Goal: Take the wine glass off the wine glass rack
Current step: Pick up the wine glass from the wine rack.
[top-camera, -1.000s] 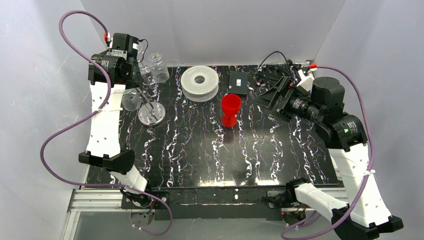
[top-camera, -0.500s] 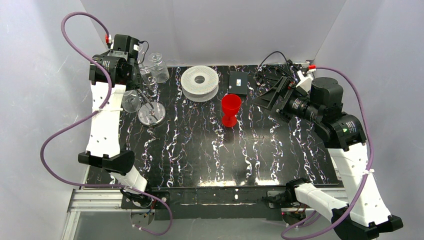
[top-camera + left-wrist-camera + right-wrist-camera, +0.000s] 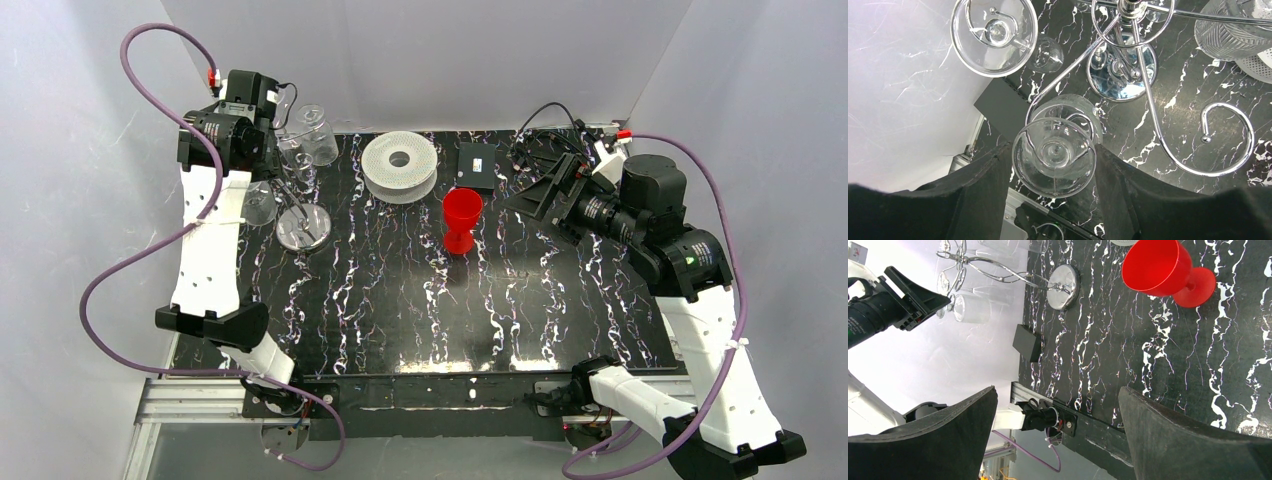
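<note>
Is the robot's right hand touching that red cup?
Apart. The top view shows bare black table between the right hand and the red cup; the right wrist view also shows the cup well beyond the hand.

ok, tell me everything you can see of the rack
The rack is a thin silver wire tree on a round chrome disc base, upright by the table's left edge. Its curved arms end in curls; one curl is empty. A first glass hangs upside down from one arm, a second glass from another, flanked by the left gripper.
</note>
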Robot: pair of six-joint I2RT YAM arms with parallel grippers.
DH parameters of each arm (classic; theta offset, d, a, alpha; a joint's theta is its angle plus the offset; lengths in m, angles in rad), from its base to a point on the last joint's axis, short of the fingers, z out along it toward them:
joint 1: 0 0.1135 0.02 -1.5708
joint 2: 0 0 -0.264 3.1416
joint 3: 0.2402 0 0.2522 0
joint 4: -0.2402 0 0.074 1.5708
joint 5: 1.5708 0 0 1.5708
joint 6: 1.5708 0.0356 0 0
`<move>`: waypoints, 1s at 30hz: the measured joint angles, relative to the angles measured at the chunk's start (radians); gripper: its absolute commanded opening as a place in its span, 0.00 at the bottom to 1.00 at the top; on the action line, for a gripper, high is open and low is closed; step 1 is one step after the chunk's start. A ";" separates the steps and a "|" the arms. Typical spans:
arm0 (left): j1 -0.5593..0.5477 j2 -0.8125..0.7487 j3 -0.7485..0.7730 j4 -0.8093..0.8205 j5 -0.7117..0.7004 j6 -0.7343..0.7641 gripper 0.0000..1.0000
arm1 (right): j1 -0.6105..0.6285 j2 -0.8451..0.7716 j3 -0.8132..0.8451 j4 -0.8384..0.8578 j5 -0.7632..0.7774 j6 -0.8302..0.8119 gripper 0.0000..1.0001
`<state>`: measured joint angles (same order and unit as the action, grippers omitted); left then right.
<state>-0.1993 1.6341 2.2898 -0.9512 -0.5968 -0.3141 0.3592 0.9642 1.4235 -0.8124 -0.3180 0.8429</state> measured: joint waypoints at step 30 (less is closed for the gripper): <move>0.041 0.013 0.034 0.000 -0.020 -0.014 0.37 | 0.000 0.000 -0.005 0.000 0.000 0.000 1.00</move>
<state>-0.1585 1.6466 2.3241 -0.9512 -0.6170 -0.3279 0.3592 0.9642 1.4185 -0.8120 -0.3176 0.8429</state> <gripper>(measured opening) 0.554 0.997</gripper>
